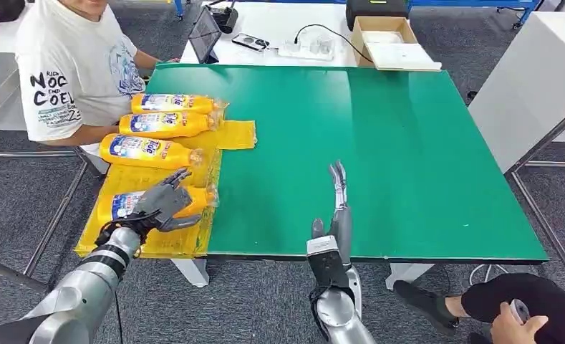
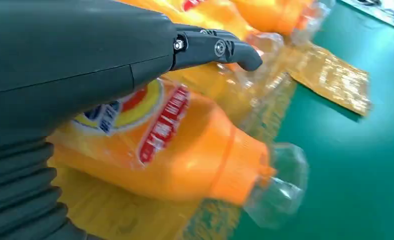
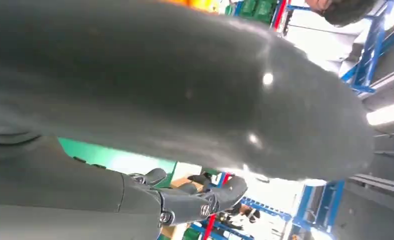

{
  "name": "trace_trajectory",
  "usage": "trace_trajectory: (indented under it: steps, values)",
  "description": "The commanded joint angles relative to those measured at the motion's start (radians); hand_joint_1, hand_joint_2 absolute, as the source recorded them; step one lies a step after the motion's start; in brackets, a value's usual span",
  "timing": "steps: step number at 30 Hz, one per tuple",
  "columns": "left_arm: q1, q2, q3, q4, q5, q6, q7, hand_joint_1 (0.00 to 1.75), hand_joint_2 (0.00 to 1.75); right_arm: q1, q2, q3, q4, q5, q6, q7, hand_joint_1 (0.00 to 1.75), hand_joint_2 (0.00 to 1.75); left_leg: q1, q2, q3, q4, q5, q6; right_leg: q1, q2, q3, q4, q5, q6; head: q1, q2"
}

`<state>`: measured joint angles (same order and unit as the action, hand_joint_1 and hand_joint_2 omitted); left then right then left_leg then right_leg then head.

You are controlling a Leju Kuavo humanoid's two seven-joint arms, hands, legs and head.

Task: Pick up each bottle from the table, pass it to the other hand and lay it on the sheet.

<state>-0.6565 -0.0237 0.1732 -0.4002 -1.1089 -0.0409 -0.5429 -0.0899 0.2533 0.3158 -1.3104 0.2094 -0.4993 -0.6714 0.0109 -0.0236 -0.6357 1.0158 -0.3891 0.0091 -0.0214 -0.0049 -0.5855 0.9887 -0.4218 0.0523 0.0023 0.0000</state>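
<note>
4 orange bottles lie on their sides on the yellow sheet (image 1: pixel 233 135) at the left of the head frame, caps pointing right. The sheet covers the left edge of the green counter (image 1: pixel 379 158). From top to bottom they are the top bottle (image 1: pixel 175 103), the second bottle (image 1: pixel 166 124), the third bottle (image 1: pixel 149 150) and the nearest bottle (image 1: pixel 125 203) at lower left. The left hand (image 1: pixel 161 204) sits over the nearest bottle with its fingers spread above the label; whether it is touching or gripping the bottle cannot be told. In the left wrist frame that bottle's clear cap (image 2: pixel 279 185) points toward the bare green surface. The right hand (image 1: pixel 339 208) stands edge-on at lower centre over the counter's near edge, fingers straight and together, holding nothing. A person in a white shirt (image 1: pixel 71 68) sits at upper left beside the sheet.
</note>
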Motion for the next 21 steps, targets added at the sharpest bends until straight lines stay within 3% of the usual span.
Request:
trace_trajectory:
  steps: [1,4,5,6,7,8,11,13,15,21]
  values:
    - [0.053,0.008,0.008,0.048,0.083,-0.131,-0.039,0.0,0.0,-0.047,0.0,-0.052,0.112,-0.011,0.013,0.0,0.0,0.0,0.0,0.006,0.002,-0.003,0.0,0.0,0.0,0.005,0.001,-0.003,0.002,-0.002,0.0,0.0]
    - [0.071,-0.016,-0.003,-0.005,0.162,-0.047,-0.056,0.0,0.0,-0.032,0.005,-0.064,0.1,-0.008,0.015,-0.008,0.0,0.0,0.0,0.004,0.003,-0.002,0.0,0.0,0.0,0.003,0.011,-0.002,0.002,-0.001,0.0,0.0]
    - [0.084,-0.051,0.013,-0.05,0.222,0.114,-0.076,0.0,0.0,-0.02,0.006,-0.066,0.084,-0.001,0.011,-0.007,0.0,0.0,0.0,0.006,0.003,-0.003,0.0,0.0,0.001,0.004,0.011,-0.002,0.003,-0.002,0.0,0.0]
    - [0.081,-0.065,0.007,-0.052,0.223,0.123,-0.067,0.0,0.0,-0.015,0.007,-0.065,0.079,0.0,0.01,-0.006,0.0,0.0,0.0,0.004,0.002,-0.002,0.0,0.0,0.0,0.002,0.011,-0.002,0.002,-0.001,0.0,0.0]
    - [0.091,-0.093,0.036,-0.091,0.275,0.241,-0.064,0.0,0.0,-0.006,0.006,-0.06,0.066,0.013,0.004,0.003,0.0,0.0,0.0,0.002,0.002,-0.001,0.0,0.0,0.0,0.0,0.01,-0.001,0.002,-0.001,0.0,0.0]
    - [0.104,-0.137,0.084,-0.151,0.377,0.403,-0.131,0.0,0.0,0.003,0.008,-0.052,0.061,0.032,-0.004,0.017,0.0,0.0,0.0,0.003,0.001,-0.002,0.0,0.001,0.001,0.001,0.009,-0.002,0.002,-0.002,0.0,0.0]
    - [0.161,-0.181,0.068,-0.326,0.523,0.58,-0.155,0.0,0.0,0.01,0.012,-0.025,0.073,0.063,-0.019,0.03,0.0,0.0,0.001,0.004,-0.002,0.0,0.0,0.0,0.001,0.0,0.004,-0.002,0.003,-0.002,0.0,0.0]
    - [0.184,-0.186,0.052,-0.397,0.575,0.613,-0.155,0.0,0.0,0.01,0.013,-0.015,0.084,0.07,-0.024,0.029,0.0,0.0,0.001,0.006,-0.006,0.001,-0.001,0.0,0.002,0.002,0.001,-0.001,0.003,-0.003,0.0,0.0]
    - [0.261,-0.172,-0.07,-0.585,0.781,0.692,-0.155,0.0,0.0,0.019,0.014,-0.009,0.086,0.077,-0.028,0.027,0.0,0.0,0.001,0.007,-0.009,0.001,-0.001,0.0,0.002,0.002,-0.002,-0.001,0.004,-0.004,0.0,0.0]
    - [0.261,-0.172,-0.07,-0.585,0.781,0.692,-0.155,0.0,0.0,0.019,0.014,-0.009,0.086,0.077,-0.028,0.027,0.0,0.0,0.001,0.01,-0.014,0.001,-0.001,0.0,0.002,0.004,-0.007,0.0,0.004,-0.003,0.0,0.0]
